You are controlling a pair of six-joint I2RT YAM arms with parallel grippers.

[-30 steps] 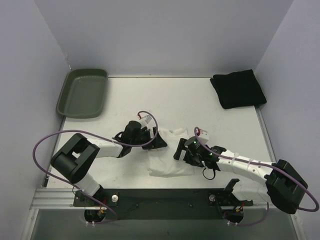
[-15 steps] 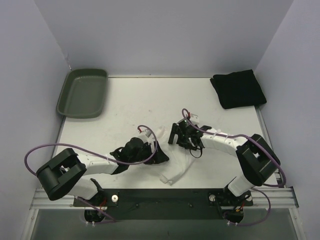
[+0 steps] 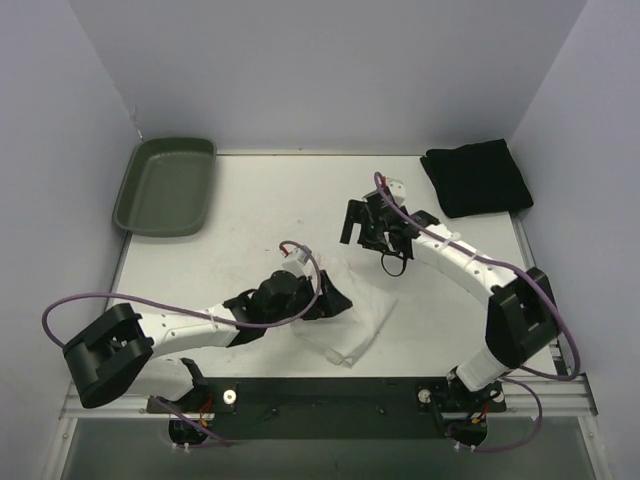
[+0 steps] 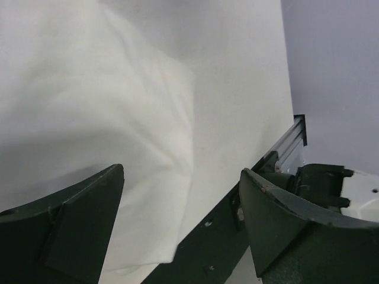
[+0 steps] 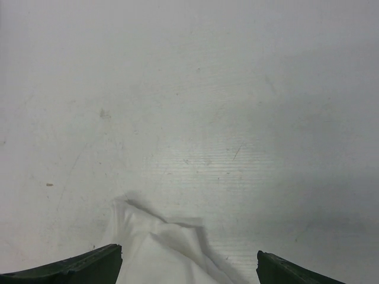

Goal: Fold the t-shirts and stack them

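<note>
Under left fingers (image 3: 333, 299), spread wide: white t-shirt (image 3: 352, 322); right fingers (image 3: 358, 223) likewise spread; black t-shirt (image 3: 476, 178), green tray (image 3: 165, 188) well apart from both.

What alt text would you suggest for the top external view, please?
A partly folded white t-shirt lies front-centre on the table, the open left gripper at its left side. The open right gripper hangs farther back; a folded black t-shirt lies far right, a green tray far left.

No txt, labels, brands, nos. or signs can be read in any view. Nothing legible is seen on the white t-shirt (image 3: 355, 322), black t-shirt (image 3: 476, 178), green tray (image 3: 165, 190) or counter (image 3: 280, 200).
</note>
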